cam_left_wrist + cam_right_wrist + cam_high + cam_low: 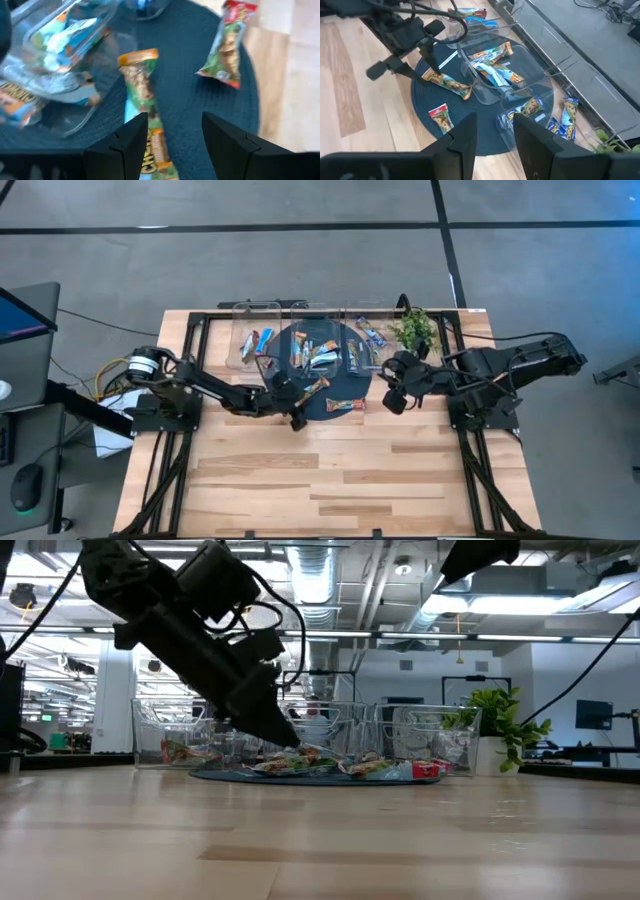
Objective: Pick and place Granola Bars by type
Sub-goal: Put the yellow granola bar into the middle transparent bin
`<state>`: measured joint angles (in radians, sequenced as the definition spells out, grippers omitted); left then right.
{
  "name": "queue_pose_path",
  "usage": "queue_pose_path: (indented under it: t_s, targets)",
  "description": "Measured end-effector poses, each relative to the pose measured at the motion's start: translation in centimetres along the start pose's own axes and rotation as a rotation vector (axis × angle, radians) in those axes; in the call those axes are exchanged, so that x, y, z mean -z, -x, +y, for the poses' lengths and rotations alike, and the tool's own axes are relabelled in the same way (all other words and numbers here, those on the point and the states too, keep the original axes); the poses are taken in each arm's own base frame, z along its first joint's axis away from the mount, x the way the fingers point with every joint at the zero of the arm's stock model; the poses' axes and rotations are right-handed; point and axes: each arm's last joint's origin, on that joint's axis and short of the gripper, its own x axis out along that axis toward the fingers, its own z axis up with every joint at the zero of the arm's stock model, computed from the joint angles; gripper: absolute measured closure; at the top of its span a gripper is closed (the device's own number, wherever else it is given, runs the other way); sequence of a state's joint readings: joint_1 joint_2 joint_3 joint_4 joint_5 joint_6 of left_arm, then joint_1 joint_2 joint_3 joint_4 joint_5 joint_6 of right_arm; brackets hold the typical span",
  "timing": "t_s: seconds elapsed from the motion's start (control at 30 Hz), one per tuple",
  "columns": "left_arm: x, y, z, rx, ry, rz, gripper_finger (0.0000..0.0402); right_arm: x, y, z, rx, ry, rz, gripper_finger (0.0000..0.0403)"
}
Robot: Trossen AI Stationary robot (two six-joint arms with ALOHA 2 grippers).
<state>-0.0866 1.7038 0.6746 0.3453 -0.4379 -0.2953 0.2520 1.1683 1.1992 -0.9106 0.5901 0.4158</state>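
Left claw (172,142), fingers spread and holding nothing, hangs over the orange-tipped granola bar (142,95) on the dark round mat (200,100), so the grab looks underway; next it must lower and close, while the right claw (492,132) waits open nearby.

Bright, even overhead lighting from ceiling fixtures (455,602) seen in low view. Soft shadows under arms on table (330,480). Left wrist view motion-blurred, bars smeared. Glare on clear tray (520,75).
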Motion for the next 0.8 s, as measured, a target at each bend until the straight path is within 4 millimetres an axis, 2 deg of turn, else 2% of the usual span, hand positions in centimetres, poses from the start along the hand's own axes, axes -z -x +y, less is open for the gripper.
queue_pose_path:
  t_s: [0.23,0.43,0.8]
  targets:
    - [0.3,0.1,0.0,-0.072,-0.005,0.002,0.0220,0.0,0.0,0.1,-0.003,-0.017,-0.006,0.0283]
    - [1.0,0.2,0.3,-0.103,-0.031,0.070,0.0220,-0.1,0.0,0.1,-0.004,-0.025,-0.008,0.0283]
    - [1.2,0.1,0.5,-0.070,-0.027,0.100,0.0219,-0.3,0.0,0.2,-0.005,-0.049,-0.030,0.0283]
